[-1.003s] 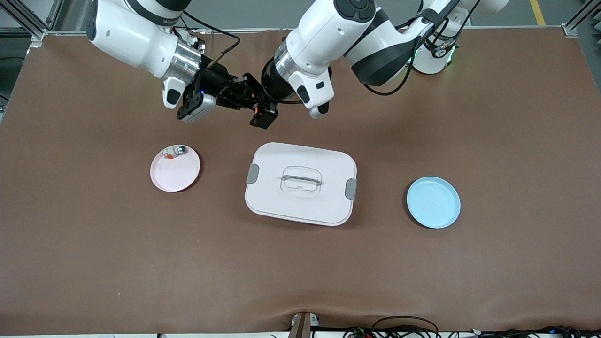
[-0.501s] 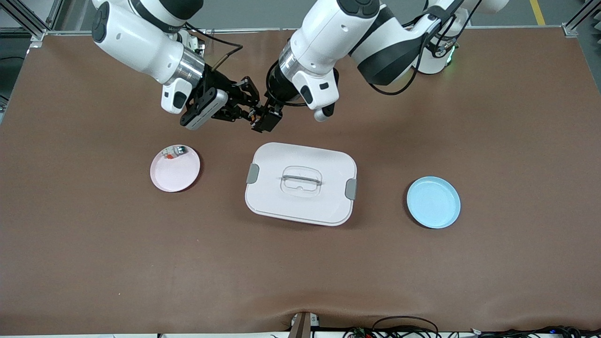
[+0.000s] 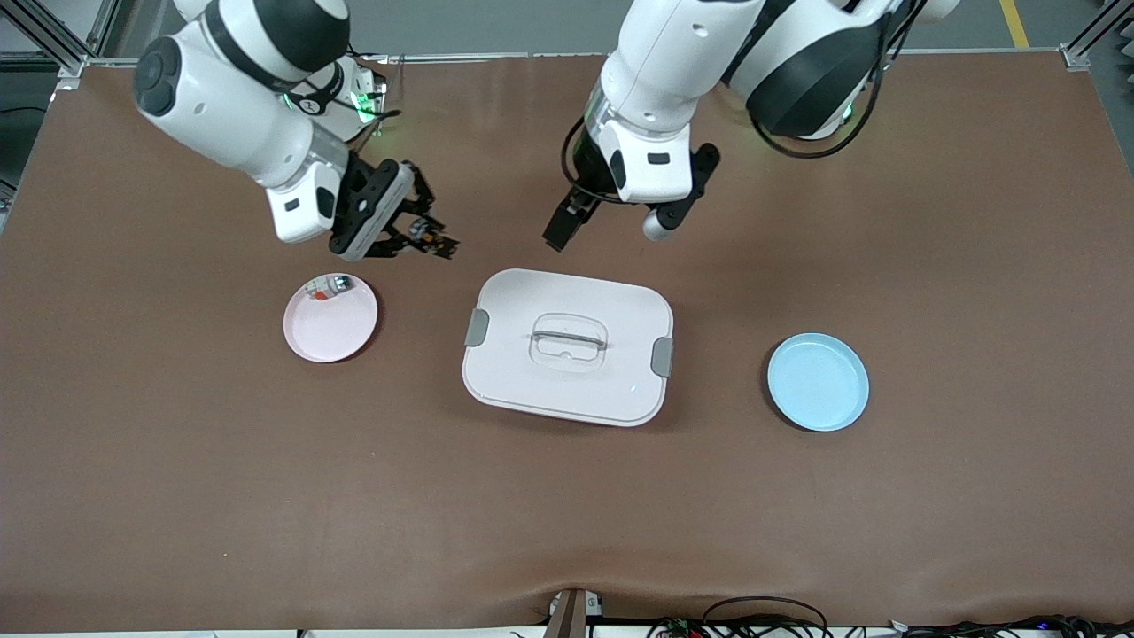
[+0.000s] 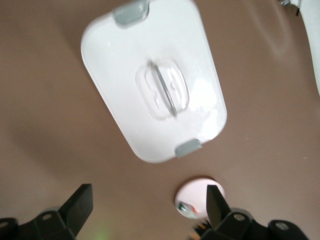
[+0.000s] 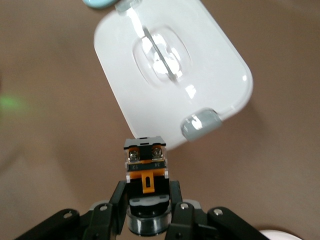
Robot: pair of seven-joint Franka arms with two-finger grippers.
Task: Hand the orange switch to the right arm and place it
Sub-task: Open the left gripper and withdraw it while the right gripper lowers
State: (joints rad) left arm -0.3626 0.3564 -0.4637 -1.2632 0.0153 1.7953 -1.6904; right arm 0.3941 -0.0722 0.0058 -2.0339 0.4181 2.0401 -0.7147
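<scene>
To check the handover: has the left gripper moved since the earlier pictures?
Yes. The left gripper, open, has drawn away from the right gripper, toward the left arm's end of the white box.

In the front view, the tiny black and orange switch (image 3: 428,234) is too small to make out well in the right gripper (image 3: 434,241). The small whitish part (image 3: 329,285) on the round pink plate (image 3: 330,328) is too small to tell what it is. In the right wrist view, the round blue plate (image 5: 100,3) and the pink plate are cut off by the edges. In the left wrist view, the left gripper (image 4: 149,199) is cut off, and the white box lid with grey clips (image 4: 155,75) looks blurry.
</scene>
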